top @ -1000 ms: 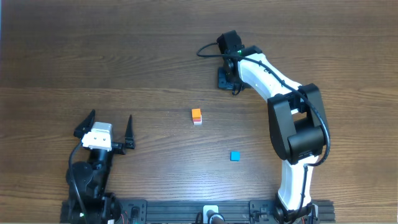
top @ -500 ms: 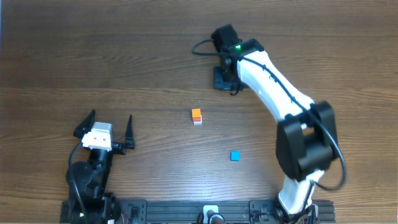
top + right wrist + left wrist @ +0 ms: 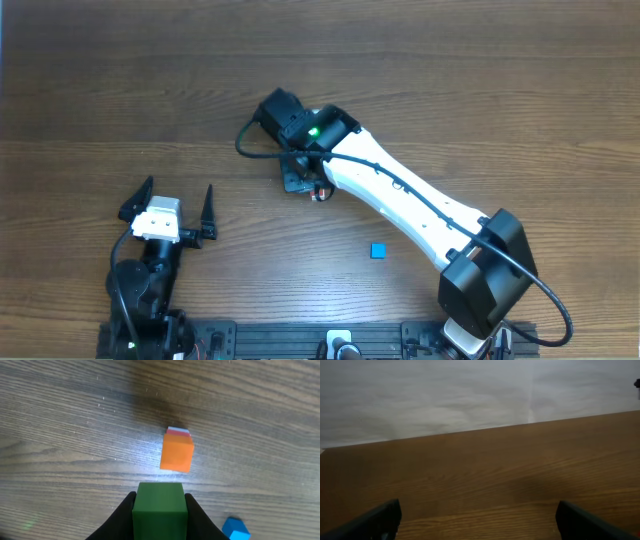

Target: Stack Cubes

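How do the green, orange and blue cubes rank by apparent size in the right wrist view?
1. green cube, though it is held nearest the camera, which enlarges it.
2. orange cube.
3. blue cube, partly cut off at the picture's edge, so its place is unsure.

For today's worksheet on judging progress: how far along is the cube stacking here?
Done: the orange cube sits on a lower cube. In hand: the right gripper holds the green cube close to that stack. Left: setting it on top, then adding the blue cube, which lies apart.
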Controlling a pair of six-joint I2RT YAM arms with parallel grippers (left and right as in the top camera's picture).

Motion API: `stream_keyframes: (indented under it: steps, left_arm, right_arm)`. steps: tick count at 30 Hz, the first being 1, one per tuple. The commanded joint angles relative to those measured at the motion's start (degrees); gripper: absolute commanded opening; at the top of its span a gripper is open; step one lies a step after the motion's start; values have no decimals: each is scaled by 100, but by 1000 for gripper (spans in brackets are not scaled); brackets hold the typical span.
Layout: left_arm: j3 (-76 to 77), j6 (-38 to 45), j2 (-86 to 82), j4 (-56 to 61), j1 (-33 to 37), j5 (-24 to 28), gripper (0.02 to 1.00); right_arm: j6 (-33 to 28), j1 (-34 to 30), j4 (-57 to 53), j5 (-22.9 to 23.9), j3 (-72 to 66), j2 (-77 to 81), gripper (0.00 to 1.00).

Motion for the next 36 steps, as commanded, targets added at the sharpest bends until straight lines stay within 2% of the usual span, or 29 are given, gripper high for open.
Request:
stream_keyframes:
  steps: [1,13,36]
  left_arm:
    - [-37,63,-42,7,39,33,996]
    - [-37,63,-42,7,39,33,998]
    - [-37,63,-42,7,39,33,998]
  right_arm:
    - [328,-37,-7,57,-28,17,117]
    - [339,-345,116,55,-66,293,110]
    - [319,-339,334,-11,-260,435,108]
